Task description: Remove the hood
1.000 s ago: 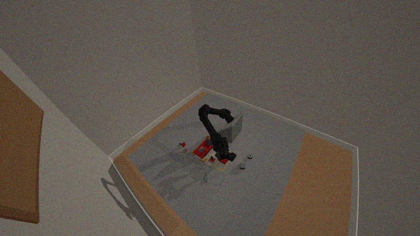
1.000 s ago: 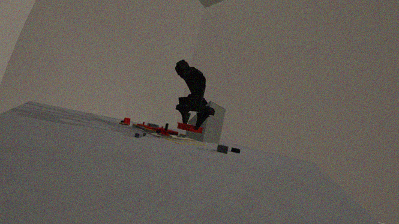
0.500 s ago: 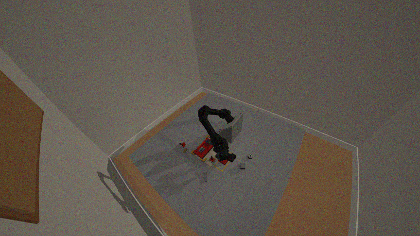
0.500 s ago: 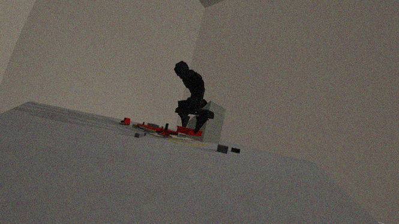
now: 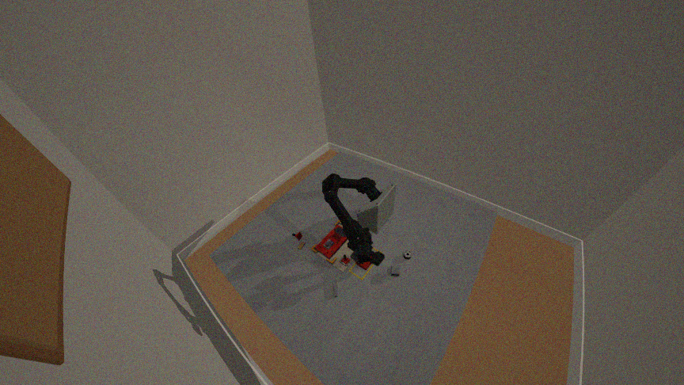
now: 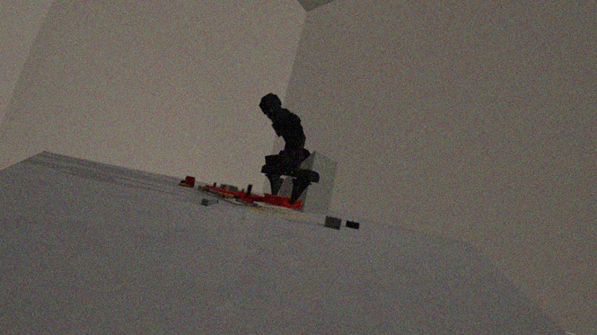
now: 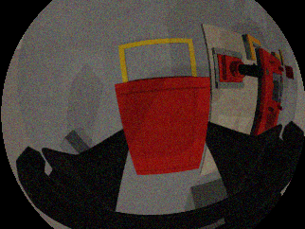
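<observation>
My gripper (image 7: 166, 129) is shut on the red hood (image 7: 163, 126), a flat red plate held between the fingers. In the wrist view the hood covers the near part of the yellow-outlined marked area (image 7: 157, 58), whose far end shows beyond it. In the exterior view the hood (image 6: 283, 200) is down at table level under the gripper (image 6: 287, 186). In the top view the gripper (image 5: 370, 258) is low over the yellow outline (image 5: 361, 272). The red toy car (image 5: 332, 239) sits on a pale plate to the left, and it also shows in the wrist view (image 7: 267, 91) at the right.
A grey box (image 5: 380, 212) stands behind the arm. Small loose parts lie around: a red piece (image 5: 297, 235), a wheel (image 5: 407, 254), a grey block (image 5: 393, 271) and a red part (image 5: 344, 260) near the car.
</observation>
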Available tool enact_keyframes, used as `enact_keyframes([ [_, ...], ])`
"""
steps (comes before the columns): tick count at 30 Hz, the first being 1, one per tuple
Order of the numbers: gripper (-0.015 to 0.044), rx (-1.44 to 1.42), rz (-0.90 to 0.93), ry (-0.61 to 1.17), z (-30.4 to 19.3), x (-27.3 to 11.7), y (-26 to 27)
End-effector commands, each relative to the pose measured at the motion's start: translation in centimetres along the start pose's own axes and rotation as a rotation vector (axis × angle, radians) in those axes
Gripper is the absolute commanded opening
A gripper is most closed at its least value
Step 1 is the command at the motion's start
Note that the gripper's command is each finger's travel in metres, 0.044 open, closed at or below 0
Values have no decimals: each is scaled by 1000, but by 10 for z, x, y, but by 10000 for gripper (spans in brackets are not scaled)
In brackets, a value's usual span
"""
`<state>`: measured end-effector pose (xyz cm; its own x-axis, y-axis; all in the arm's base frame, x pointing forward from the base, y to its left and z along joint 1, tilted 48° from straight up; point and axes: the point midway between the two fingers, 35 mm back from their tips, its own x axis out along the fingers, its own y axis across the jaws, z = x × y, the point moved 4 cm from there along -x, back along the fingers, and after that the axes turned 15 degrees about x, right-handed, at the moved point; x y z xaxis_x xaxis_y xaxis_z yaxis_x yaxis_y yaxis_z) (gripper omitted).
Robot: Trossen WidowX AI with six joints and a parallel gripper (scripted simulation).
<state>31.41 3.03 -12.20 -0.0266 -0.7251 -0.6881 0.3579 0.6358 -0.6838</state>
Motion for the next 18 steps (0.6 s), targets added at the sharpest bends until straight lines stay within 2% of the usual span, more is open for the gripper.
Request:
enact_keyframes([
  [1, 0, -11, -6, -1, -2, 3, -1],
  [18, 0, -11, -7, -1, -2, 10, -1],
])
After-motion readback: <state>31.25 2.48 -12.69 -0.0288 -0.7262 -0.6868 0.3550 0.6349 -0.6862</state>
